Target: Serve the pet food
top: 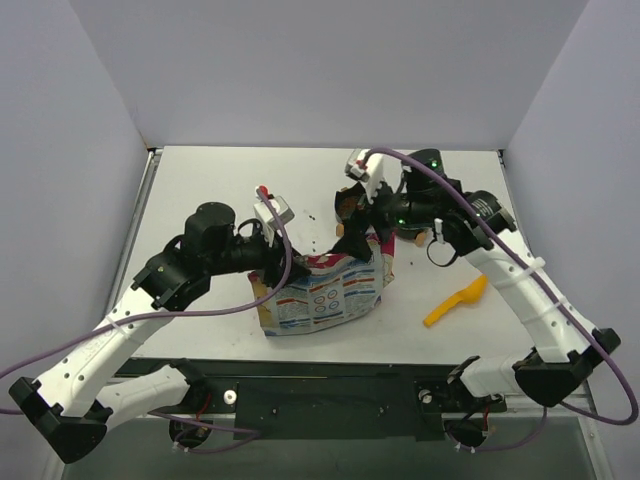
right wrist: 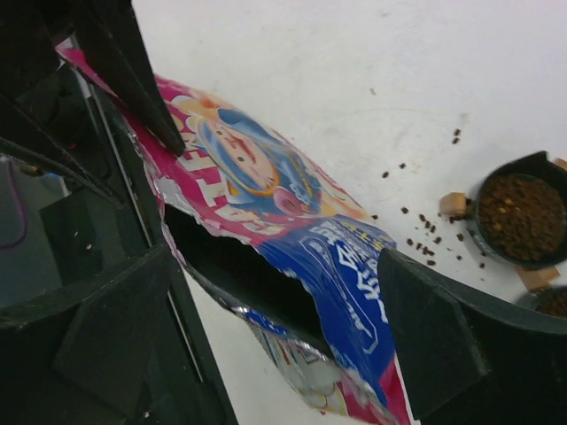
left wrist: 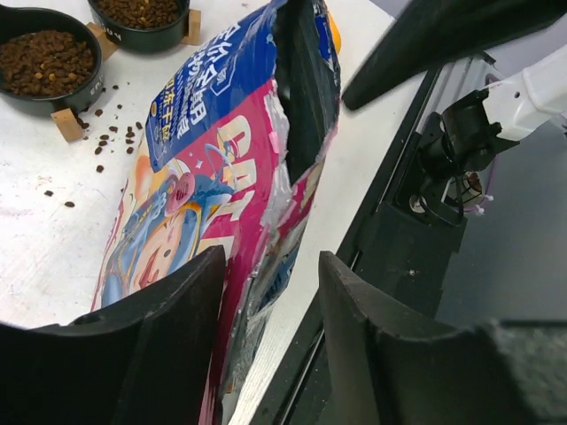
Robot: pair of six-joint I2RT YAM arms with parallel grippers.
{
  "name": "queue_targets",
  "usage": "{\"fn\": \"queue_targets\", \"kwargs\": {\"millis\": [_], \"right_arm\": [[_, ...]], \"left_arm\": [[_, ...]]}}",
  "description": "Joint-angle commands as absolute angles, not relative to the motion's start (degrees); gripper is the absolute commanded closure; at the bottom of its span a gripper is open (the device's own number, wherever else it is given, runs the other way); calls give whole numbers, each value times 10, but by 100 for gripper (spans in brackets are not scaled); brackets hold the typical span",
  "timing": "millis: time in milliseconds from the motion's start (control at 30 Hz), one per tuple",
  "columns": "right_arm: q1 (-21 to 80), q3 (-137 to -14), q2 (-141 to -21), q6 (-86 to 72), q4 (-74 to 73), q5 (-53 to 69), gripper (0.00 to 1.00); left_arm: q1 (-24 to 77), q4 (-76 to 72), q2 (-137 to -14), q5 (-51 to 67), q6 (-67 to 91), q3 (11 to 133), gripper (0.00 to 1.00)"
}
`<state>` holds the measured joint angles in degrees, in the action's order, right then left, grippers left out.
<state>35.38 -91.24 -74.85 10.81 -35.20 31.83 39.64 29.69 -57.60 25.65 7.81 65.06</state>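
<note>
Bag of pet food (top: 320,295) lies under both grippers: left gripper (left wrist: 270,266) spread astride its edge, right gripper (right wrist: 275,266) spread over its torn mouth. Past the left gripper, two kibble-filled black bowls (left wrist: 89,84) and scattered pellets (left wrist: 111,140); one yellow scoop (top: 455,302) beside the right arm.

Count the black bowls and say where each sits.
2. One bowl sits in the left wrist view's top-left corner; the second bowl beside it, cut by the top edge. Both hold kibble.
</note>
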Motion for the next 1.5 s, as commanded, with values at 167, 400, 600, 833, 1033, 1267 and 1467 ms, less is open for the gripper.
{"fn": "queue_targets", "kwargs": {"millis": [167,400,600,833,1033,1267,1467], "right_arm": [[458,-925,-795,222,-402,320,5],[500,-954,-838,262,-414,267,1],[506,-979,-874,312,-442,210,5],[487,-961,-868,307,-444,176,65],[485,-947,-843,296,-460,38,100],[486,-983,-846,247,-428,117,100],[486,-1002,-854,217,-427,104,100]], "left_arm": [[395,270,-541,231,66,630,60],[395,279,-545,223,55,633,95],[395,273,-523,213,44,636,100],[395,288,-503,185,41,635,100],[395,294,-501,163,47,638,100],[400,236,-540,188,82,628,57],[402,199,-569,191,84,623,48]]}}
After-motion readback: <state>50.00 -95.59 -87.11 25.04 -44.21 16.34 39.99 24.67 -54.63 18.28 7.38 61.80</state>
